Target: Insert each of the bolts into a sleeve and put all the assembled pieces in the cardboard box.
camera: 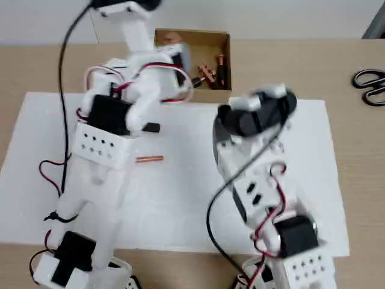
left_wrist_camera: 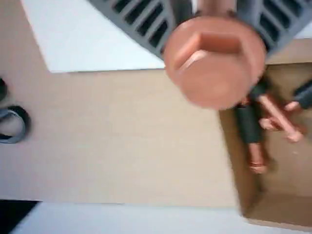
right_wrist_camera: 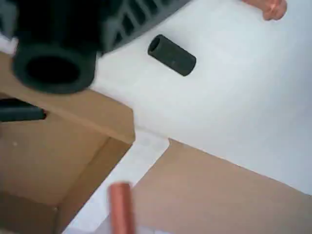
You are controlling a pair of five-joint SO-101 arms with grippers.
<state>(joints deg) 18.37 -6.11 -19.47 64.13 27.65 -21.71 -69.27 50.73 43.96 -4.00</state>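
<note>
Holding 1 bolt (left_wrist_camera: 214,63) by its shank, left gripper (left_wrist_camera: 214,7); right gripper (right_wrist_camera: 58,34) clamps 1 sleeve (right_wrist_camera: 53,73); both likely light, rigid, slippery.

light wooden table (camera: 337,66), white sheet (camera: 180,205) spread over it, pale wall (camera: 271,15) behind, black scissors (camera: 370,85) lying aside

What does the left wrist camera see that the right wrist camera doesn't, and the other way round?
Left wrist view only: the broad head of a copper bolt, clamped in the left gripper, and scissors lying on the wooden table.
Right wrist view only: a black sleeve clamped in the right gripper, and a loose sleeve lying on its side on the white sheet.
Both: the cardboard box, the white sheet and the wooden table.
</note>
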